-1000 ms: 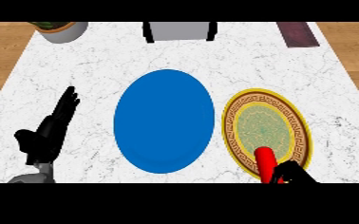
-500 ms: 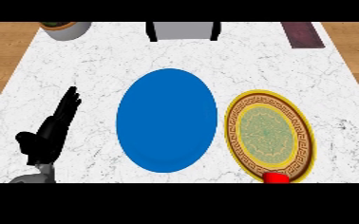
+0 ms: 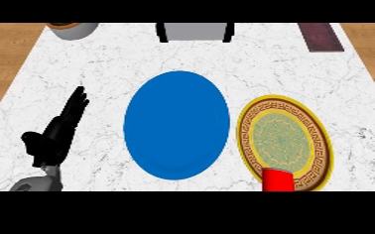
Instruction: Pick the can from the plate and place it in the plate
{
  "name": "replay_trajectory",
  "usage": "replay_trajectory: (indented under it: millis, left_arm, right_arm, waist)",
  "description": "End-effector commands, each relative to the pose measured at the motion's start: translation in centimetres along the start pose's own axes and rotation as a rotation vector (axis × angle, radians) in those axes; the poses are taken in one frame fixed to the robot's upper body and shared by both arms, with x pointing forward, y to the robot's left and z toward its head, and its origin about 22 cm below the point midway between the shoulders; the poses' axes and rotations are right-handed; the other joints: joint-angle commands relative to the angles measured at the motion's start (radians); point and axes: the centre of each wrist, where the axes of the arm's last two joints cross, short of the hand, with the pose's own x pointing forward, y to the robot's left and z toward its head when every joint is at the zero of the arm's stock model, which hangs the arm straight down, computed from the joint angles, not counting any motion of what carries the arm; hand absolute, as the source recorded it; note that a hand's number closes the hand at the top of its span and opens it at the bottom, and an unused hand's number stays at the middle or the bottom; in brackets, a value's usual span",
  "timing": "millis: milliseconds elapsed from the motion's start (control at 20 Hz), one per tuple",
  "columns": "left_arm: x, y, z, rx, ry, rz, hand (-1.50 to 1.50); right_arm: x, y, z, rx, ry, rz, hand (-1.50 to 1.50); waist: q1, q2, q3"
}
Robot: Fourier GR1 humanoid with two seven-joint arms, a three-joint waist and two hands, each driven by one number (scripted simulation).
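Note:
A red can [image 3: 278, 179] shows at the near edge of the gold-rimmed patterned plate [image 3: 249, 129], at the view's lower right; only its upper part is in view. A plain blue plate [image 3: 176, 124] lies in the middle of the marble counter with nothing on it. My left hand [image 3: 57, 133] rests open at the lower left, fingers straight and pointing away, well apart from both plates. My right hand does not show in the view.
At the counter's far edge stand a grey pot [image 3: 72, 29] at the left, a white box with dark sides [image 3: 195, 31] in the middle and a dark maroon block [image 3: 320, 36] at the right. Wooden floor [image 3: 15, 54] borders the counter.
The right hand, seen around the can a second ago, has gone out of view. The can now shows upright at the patterned plate's near edge. The view has shifted slightly.

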Motion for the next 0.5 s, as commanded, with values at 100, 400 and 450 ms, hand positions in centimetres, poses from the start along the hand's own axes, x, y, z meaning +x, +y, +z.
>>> replay_trajectory:
  millis: [100, 400, 450]
  left_arm:
    - [-0.6, 1.0, 1.4, -0.012, -0.008, -0.01, 0.0]
    - [0.7, 0.4, -1.2, -0.024, -0.027, 0.008, 0.0]
    - [0.1, -1.5, -0.3, -0.04, -0.013, 0.001, 0.0]
  right_arm:
    - [4.0, 0.2, -1.3, -0.034, -0.04, -0.024, 1.5]
    - [6.0, 2.4, -3.3, 0.052, -0.074, -0.02, 1.5]
    - [5.7, 3.4, -4.1, 0.062, -0.046, -0.049, 1.5]
  waist:
    - [0.016, 0.003, 0.0]
    - [0.027, 0.01, -0.001]
    - [0.034, 0.011, 0.0]
